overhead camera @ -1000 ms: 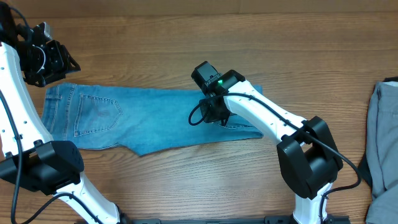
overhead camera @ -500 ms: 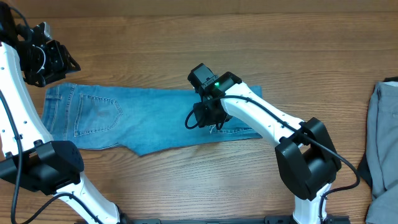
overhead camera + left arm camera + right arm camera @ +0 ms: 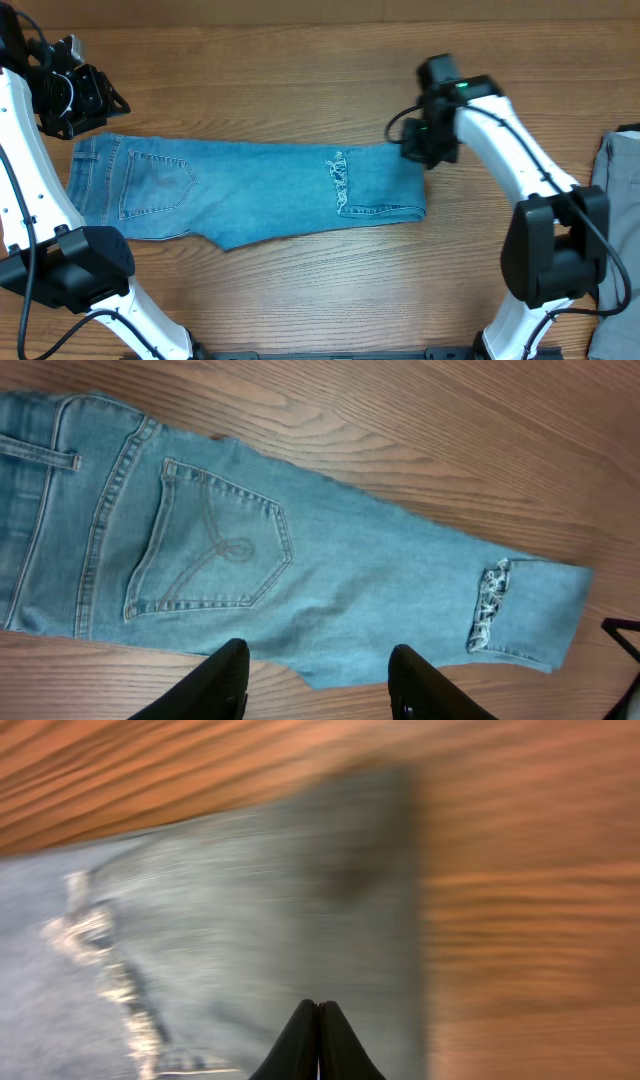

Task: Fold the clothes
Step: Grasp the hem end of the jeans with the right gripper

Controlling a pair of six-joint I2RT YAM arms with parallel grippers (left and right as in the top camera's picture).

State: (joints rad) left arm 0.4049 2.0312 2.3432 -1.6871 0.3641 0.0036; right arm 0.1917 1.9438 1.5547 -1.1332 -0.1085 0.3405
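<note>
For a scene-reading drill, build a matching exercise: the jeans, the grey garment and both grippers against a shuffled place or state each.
1. light blue jeans
2. grey garment
3. left gripper
4. right gripper

a. shut
b. at the far right edge of the table
c. open, empty
d. spread flat, centre-left

Pairs: 1-d, 2-b, 3-c, 4-a

Right gripper (image 3: 413,150) moved from the right part of the jeans (image 3: 250,190) to their right end, jaws now pressed together, empty; frayed patch (image 3: 338,182) uncovered, possibly the ripped knee.
</note>
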